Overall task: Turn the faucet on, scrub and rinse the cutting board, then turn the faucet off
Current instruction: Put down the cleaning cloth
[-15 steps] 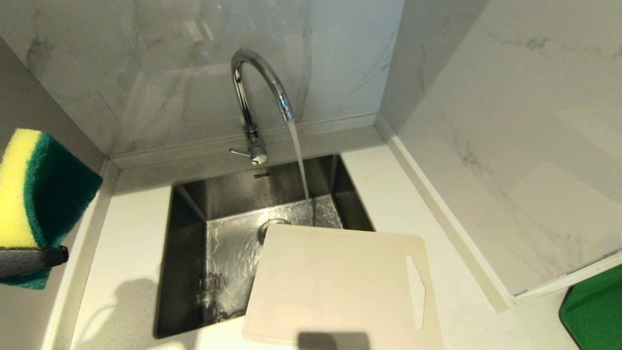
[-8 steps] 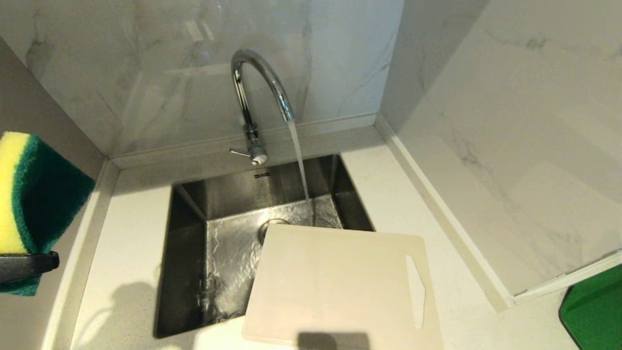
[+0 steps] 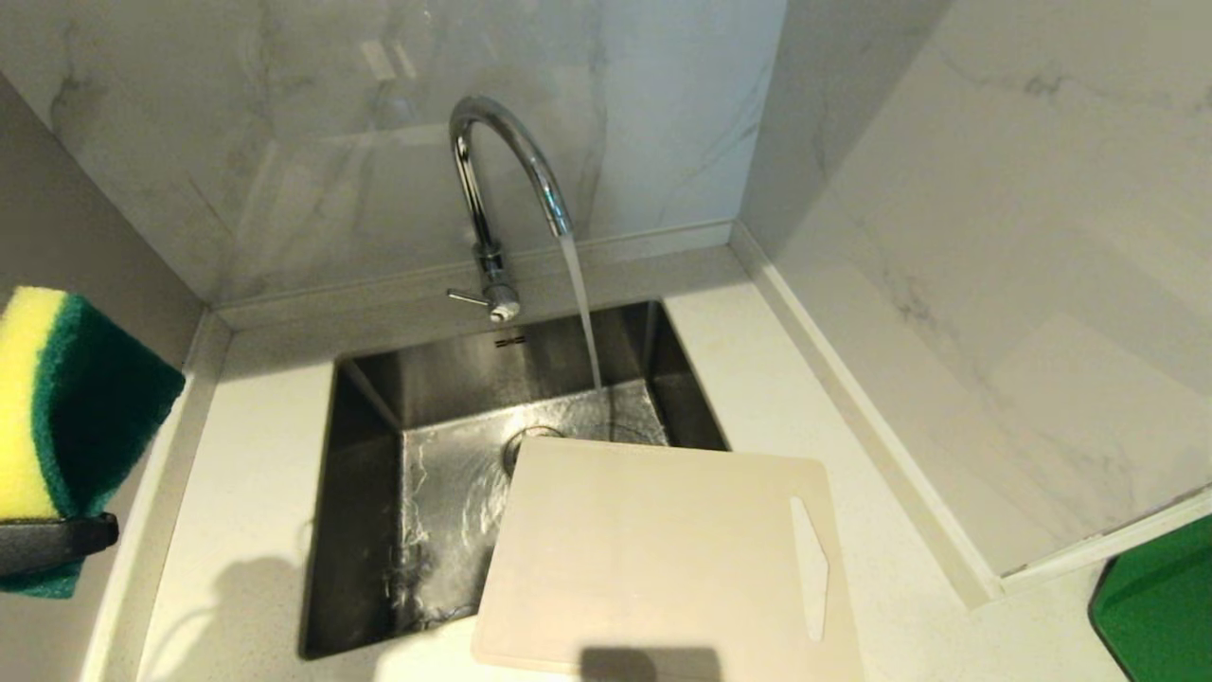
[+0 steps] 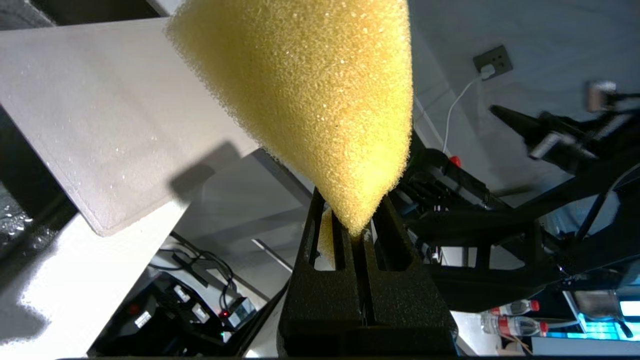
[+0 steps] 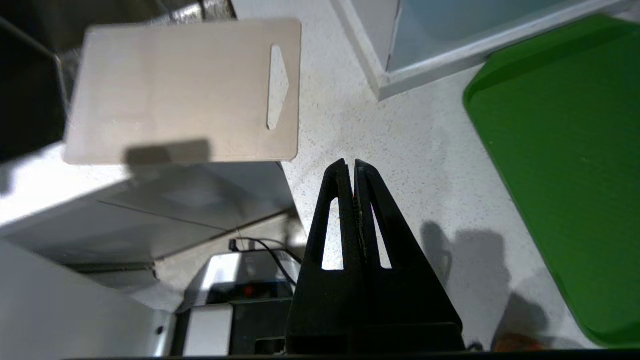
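At nine o'clock of the sink (image 3: 379, 445): left gripper (image 4: 357, 227), jaws clamping the sponge (image 3: 66, 417) aloft. Right gripper (image 5: 350, 167), jaws closed empty, above worktop (image 5: 400, 140). Cutting board (image 3: 653, 559) at five o'clock; faucet (image 3: 502, 180) at twelve, running.

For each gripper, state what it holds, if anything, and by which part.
The left gripper pinches the sponge by one narrow end. The right gripper is shut, holding nothing.

Before me runs a pale speckled counter (image 3: 256, 474) with a steel sink (image 3: 379, 530) sunk into it. A cutting board (image 3: 653, 559) lies flat on the counter, its left portion overhanging the sink, slot handle toward my right. A green tray (image 3: 1160, 606) rests on the counter at far right, well apart from the board.
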You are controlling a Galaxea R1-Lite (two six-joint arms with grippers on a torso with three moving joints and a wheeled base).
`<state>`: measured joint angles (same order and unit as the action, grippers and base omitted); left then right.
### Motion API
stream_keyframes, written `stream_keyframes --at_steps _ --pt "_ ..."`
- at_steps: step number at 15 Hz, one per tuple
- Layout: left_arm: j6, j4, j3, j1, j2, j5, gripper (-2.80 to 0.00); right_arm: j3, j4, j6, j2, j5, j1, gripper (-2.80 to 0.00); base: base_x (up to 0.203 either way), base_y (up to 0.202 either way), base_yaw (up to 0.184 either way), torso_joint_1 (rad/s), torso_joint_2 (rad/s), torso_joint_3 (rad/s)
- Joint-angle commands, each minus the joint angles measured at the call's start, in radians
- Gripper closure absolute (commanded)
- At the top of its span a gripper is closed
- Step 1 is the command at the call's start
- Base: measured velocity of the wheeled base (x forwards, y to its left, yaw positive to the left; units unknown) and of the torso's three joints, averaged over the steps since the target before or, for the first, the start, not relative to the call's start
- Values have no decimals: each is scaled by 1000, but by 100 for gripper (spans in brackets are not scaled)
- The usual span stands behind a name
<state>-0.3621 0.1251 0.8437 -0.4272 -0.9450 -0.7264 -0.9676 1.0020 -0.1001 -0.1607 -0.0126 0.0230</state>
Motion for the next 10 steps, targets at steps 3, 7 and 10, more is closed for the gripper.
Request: stream_keyframes --at_steps 3,7,10 --pt "-2 4 -5 -1 46 33 0 545 -500 85 113 -5 -6 0 0 0 0 0 0 0" --pt "-3 28 -21 1 77 38 0 788 -791 139 161 -8 -9 0 0 0 0 0 0 0" --pt "-3 27 -24 0 74 38 0 883 -824 138 162 -7 -9 0 0 0 0 0 0 0"
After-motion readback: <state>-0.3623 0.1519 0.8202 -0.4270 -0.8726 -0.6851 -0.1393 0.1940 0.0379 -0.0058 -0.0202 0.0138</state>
